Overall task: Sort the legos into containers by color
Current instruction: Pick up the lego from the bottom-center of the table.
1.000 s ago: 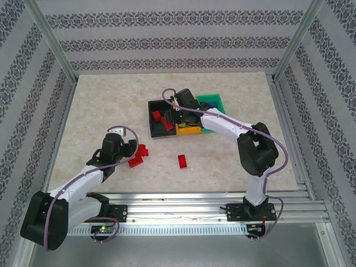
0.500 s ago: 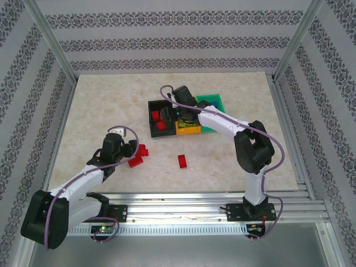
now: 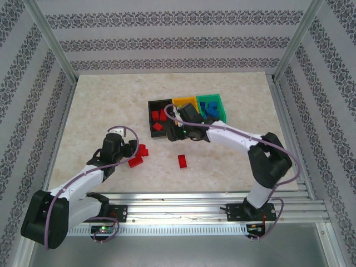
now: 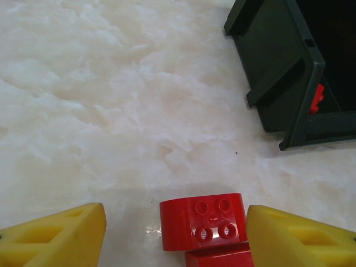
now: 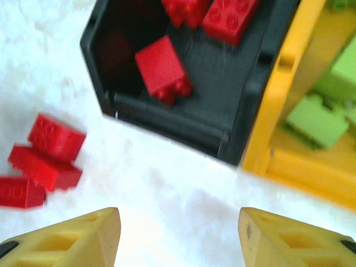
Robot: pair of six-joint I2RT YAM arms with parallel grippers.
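Back from the containers [image 3: 183, 100] came the right fingers [image 5: 61, 239], wide and empty, over the counter [image 3: 100, 100] just off the black bin [image 5: 167, 127]. Left fingers [image 4: 55, 236], slightly wider, straddled a red lego [image 4: 203, 221] touching another; closing there could have snagged both or knocked one away.

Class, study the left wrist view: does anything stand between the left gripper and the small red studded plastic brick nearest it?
Nothing visible does. The left gripper is open, and the small red studded plastic brick lies between its yellow fingers on the bare marble tabletop. A second red brick sits just nearer the camera.
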